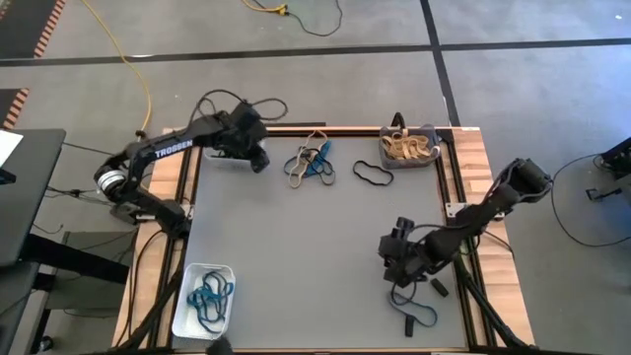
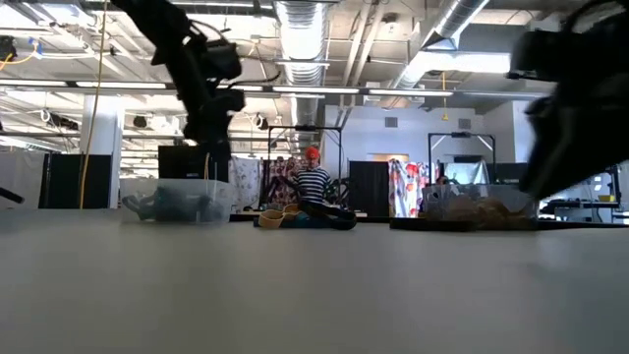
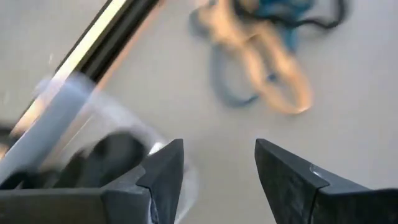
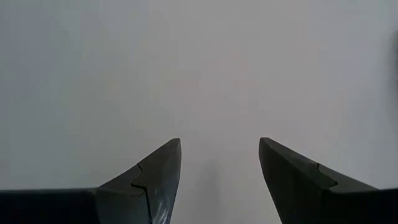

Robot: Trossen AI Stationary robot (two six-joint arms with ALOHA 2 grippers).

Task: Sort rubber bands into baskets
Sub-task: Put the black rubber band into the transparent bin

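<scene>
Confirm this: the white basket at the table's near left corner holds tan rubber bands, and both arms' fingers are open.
Wrong colour. The high view shows the white basket holding teal-blue rubber bands; the tan ones fill the far basket. Fingers on both arms are open.

Dark jointed arms, white TROSSEN lettering (image 1: 174,150), tapered black fingers (image 4: 155,180).

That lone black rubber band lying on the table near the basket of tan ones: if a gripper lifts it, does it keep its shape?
Probably not. The black rubber band lies flat in a wavy, uneven loop, so it looks floppy and would likely droop from a pinch. It is a thin strand, so probably very light. Pushed across the grey table, it might bunch or drag rather than roll.
</scene>
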